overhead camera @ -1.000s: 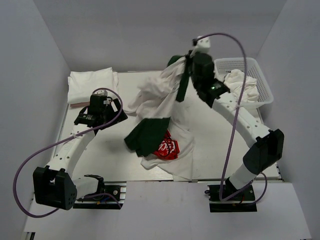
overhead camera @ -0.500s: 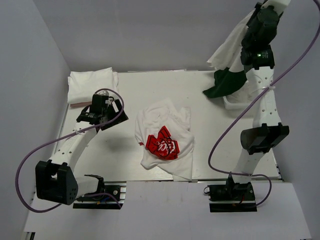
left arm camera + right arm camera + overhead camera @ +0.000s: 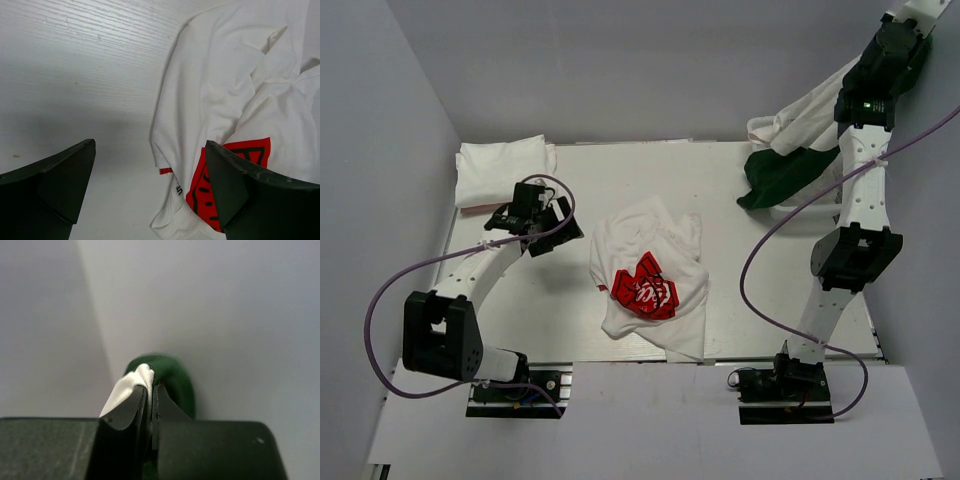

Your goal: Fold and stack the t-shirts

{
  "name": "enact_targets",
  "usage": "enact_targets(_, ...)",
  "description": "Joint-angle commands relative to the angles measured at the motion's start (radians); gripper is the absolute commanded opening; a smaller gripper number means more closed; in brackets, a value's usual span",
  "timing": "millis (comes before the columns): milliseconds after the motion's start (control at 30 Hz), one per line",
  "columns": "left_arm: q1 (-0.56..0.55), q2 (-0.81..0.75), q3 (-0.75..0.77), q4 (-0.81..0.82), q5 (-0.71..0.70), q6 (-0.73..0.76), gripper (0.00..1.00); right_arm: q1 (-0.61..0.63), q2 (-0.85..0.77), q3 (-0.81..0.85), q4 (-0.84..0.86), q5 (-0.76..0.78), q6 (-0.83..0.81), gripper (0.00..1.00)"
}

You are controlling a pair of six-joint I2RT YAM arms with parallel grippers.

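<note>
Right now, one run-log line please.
left gripper: open, beside crumpled red-print shirt | right gripper: shut on white shirt with dark green parts, raised far right | folded shirt: far-left corner

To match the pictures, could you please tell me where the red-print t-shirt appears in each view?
Top external: red-print t-shirt, crumpled, mid-picture.
Left wrist: red-print t-shirt fills right half, by open left hand.
Right wrist: not in it.
Shared landmark: bare white tabletop, in top and left-wrist views only.

The centre t-shirt (image 3: pixel 650 275) is laid mid-surface (image 3: pixel 570 320); the corner t-shirt (image 3: pixel 502 168) is set far left, the hanging t-shirt (image 3: pixel 795 125) far right.
</note>
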Motion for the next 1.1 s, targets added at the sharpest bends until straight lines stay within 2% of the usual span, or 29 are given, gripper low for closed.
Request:
enact_targets(0, -0.004, 0.005, 0.035, 0.058, 0.065, -0.014, 1.00, -0.021, -0.105, -0.023, 0.446, 0.112, -0.132, 0.00)
enact_targets(33, -0.004, 0.018, 0.035, 0.087, 0.078, -0.014, 1.00, -0.024, -0.123, -0.058, 0.510, 0.154, -0.176, 0.00)
enact_targets(100, -0.004, 0.032, 0.025, 0.126, 0.114, -0.023, 1.00, -0.025, -0.111, 0.004, 0.575, 0.124, -0.197, 0.00)
enact_targets(233, -0.004, 0.052, 0.015, 0.138, 0.136, -0.042, 1.00, -0.022, -0.146, -0.011, 0.601, 0.021, -0.154, 0.00)
enact_targets(300, -0.004, 0.017, -0.011, 0.161, 0.136, -0.042, 1.00, -0.022, -0.154, -0.029, 0.621, 0.001, -0.152, 0.00)
enact_targets(400, -0.014, -0.043, -0.043, 0.196, 0.136, -0.031, 1.00, -0.019, -0.145, -0.061, 0.566, -0.077, -0.169, 0.00)
enact_targets(500, -0.014, -0.119, -0.066, 0.215, 0.125, -0.022, 1.00, -0.007, -0.190, -0.213, 0.563, -0.244, -0.218, 0.00)
enact_targets(567, -0.014, -0.156, -0.066, 0.206, 0.104, -0.011, 1.00, 0.008, -0.201, -0.303, 0.557, -0.291, -0.259, 0.00)
enact_targets(900, -0.014, -0.187, -0.075, 0.172, 0.056, -0.002, 1.00, 0.034, -0.138, -0.331, 0.440, -0.351, -0.165, 0.00)
enact_targets(1067, -0.014, -0.187, -0.061, 0.132, 0.032, -0.002, 1.00, 0.050, -0.089, -0.356, 0.428, -0.239, -0.178, 0.00)
